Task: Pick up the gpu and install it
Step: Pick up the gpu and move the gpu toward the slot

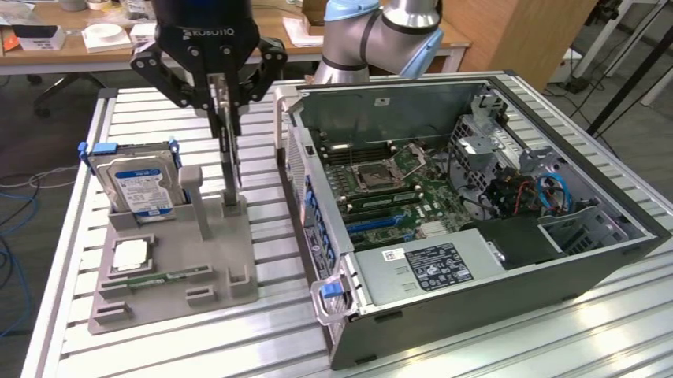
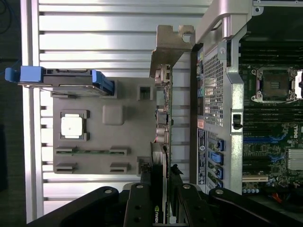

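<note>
Exterior view: pincer (image 1: 224, 98) opening around upright gpu (image 1: 228, 169).

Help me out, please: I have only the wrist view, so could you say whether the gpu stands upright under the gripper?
Observer: Yes; in the exterior view the gpu stands upright, the gripper opening around its top edge.
Operator: Thank you. Is its lower end clear?
Observer: It reaches down to a post of the gray holder; I cannot tell whether it is seated in its slot.
Operator: What stands on the exterior view's left of it?
Observer: The hard drive, upright in the same holder, its blue-and-white label facing that camera.
</note>
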